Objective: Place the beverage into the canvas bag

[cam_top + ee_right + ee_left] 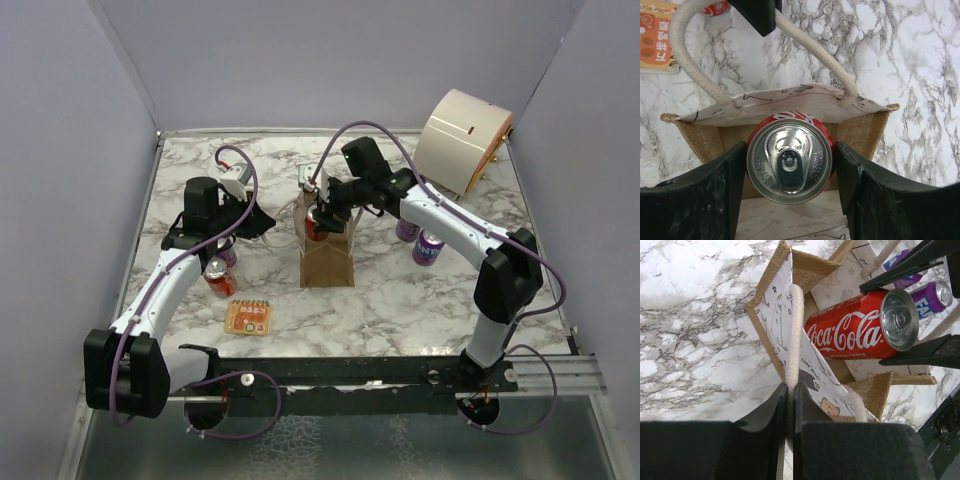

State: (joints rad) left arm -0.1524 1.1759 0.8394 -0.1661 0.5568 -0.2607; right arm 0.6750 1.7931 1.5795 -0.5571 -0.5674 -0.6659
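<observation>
One red cola can (789,161) is the beverage being placed. It hangs at the open mouth of the canvas bag (327,262), with its base pointing into the opening and its pull-tab end facing the wrist. It has not been let go, and how far the base has passed the rim cannot be told. The right fingers (715,190) stand about half open, one on each side of the can's body, clamping it. The bag stands upright near the middle of the desk (400,300). The left fingers (765,415) are pinched fully together on one cream handle (795,335), drawing it up and away. This appears meant to hold the mouth open and steady the bag while the can goes in. Further out, a second red can (218,278) and an orange packet (248,316) lie to the left and a purple can (428,246) stands to the right, all apart from the bag.
</observation>
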